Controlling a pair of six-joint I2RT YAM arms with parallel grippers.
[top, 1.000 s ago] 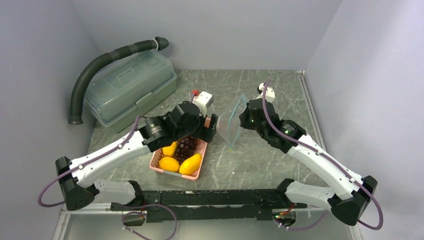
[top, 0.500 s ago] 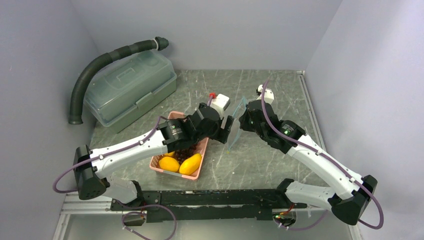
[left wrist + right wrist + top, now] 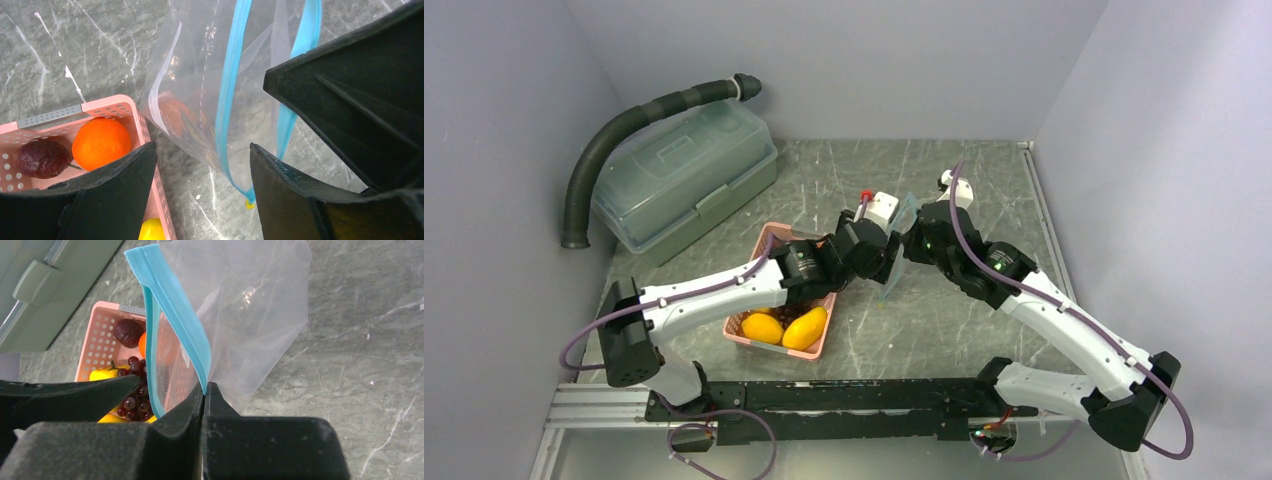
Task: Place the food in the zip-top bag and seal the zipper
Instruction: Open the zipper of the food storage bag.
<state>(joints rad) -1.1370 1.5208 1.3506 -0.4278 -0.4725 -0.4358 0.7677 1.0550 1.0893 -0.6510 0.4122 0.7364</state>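
Observation:
My right gripper (image 3: 204,386) is shut on the teal zipper (image 3: 170,300) of the clear zip-top bag (image 3: 250,305) and holds the bag hanging above the table (image 3: 899,270). My left gripper (image 3: 202,147) is open and empty, its jaws on either side of the bag's lower mouth corner and its zipper (image 3: 227,100). The pink basket (image 3: 50,116) holds the orange (image 3: 101,142), the dark reddish fruit (image 3: 41,158), the grape bunch (image 3: 132,395) and yellow mango pieces (image 3: 804,328). I see no fruit clearly inside the bag.
A green-grey lidded box (image 3: 684,180) stands at the back left with a black corrugated hose (image 3: 624,130) curving over it. Grey walls close in the table on three sides. The left arm lies across the basket (image 3: 769,232).
My left arm has swung right from above the basket to the bag, jaws open. My right gripper has kept its hold on the bag's zipper, almost still.

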